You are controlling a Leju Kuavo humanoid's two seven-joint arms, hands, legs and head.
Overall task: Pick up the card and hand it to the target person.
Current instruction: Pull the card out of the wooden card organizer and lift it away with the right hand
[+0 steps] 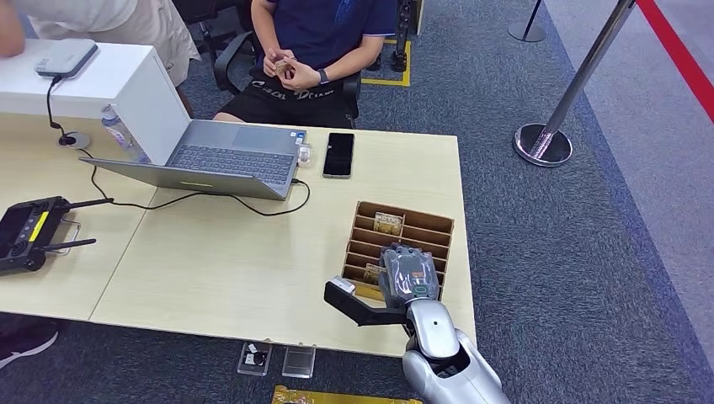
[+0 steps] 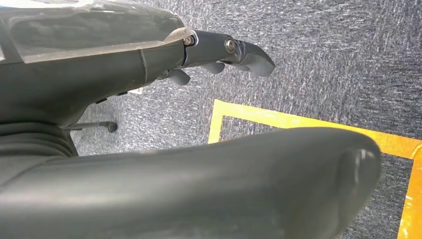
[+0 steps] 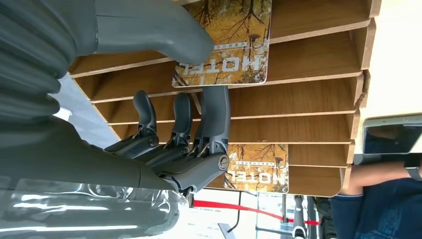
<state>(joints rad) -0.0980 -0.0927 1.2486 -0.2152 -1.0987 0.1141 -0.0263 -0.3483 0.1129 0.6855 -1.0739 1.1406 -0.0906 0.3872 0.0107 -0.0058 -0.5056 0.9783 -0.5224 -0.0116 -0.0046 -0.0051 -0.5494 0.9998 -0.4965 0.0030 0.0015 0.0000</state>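
A wooden slotted rack (image 1: pixel 431 229) stands at the table's right front corner. One yellow "HOTEL" card (image 1: pixel 387 221) stands in a far slot; a second card (image 1: pixel 371 272) stands in a near slot. My right hand (image 1: pixel 408 276) hovers over the near slots, thumb spread wide. In the right wrist view the thumb (image 3: pixel 149 25) lies in front of the near card (image 3: pixel 226 45) and the fingers (image 3: pixel 211 114) reach its other edge; the card stays in its slot. The far card (image 3: pixel 259 169) stands beyond. A seated person (image 1: pixel 316 50) faces the table. My left hand (image 2: pixel 99 74) hangs over carpet, holding nothing.
A laptop (image 1: pixel 227 160), a black phone (image 1: pixel 338 155), a white box (image 1: pixel 84 80) and a black controller (image 1: pixel 29 231) lie on the table (image 1: pixel 227 269). A stanchion base (image 1: pixel 543 143) stands on the carpet at right. Two small clear cases (image 1: pixel 276 359) lie on the floor by the table's front edge.
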